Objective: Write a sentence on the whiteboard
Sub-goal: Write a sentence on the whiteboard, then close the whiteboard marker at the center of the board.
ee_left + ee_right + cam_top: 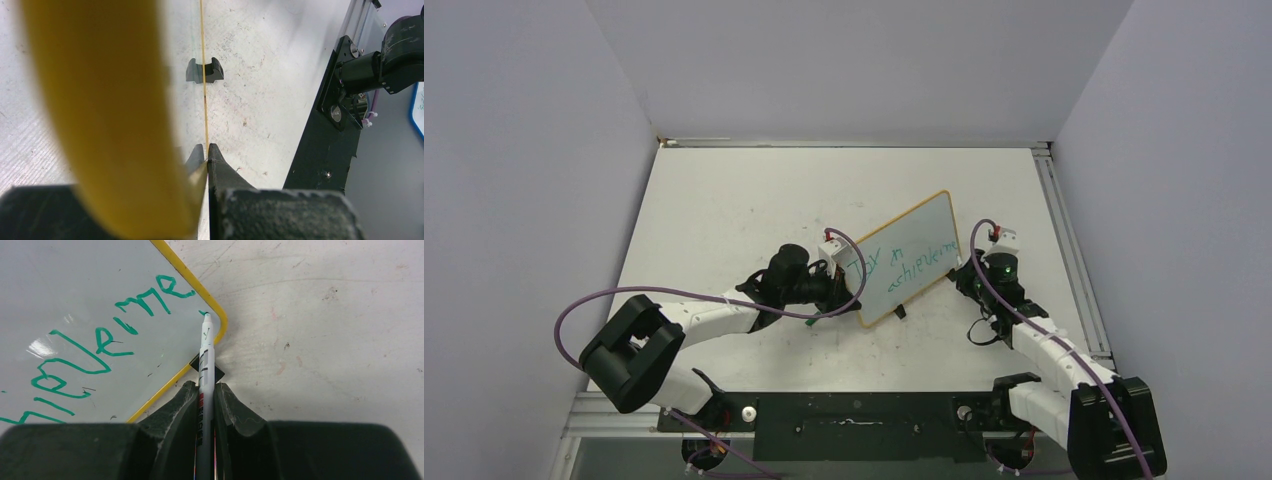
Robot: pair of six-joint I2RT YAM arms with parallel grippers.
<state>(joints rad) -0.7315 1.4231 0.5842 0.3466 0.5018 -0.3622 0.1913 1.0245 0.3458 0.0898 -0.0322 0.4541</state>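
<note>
Teal handwriting on the whiteboard
The sentence climbs toward 2 o'clock in two lines, "Joy in" over "achieveme", its last letters reaching the 3 o'clock rim; the print on the marker barrel is too small to read.

Whiteboard: stood tilted, mid-table.
Sentence: teal, in two slanted lines.
Left gripper: at the board's 8 o'clock edge.
Right gripper: at its 4 o'clock corner.
</note>
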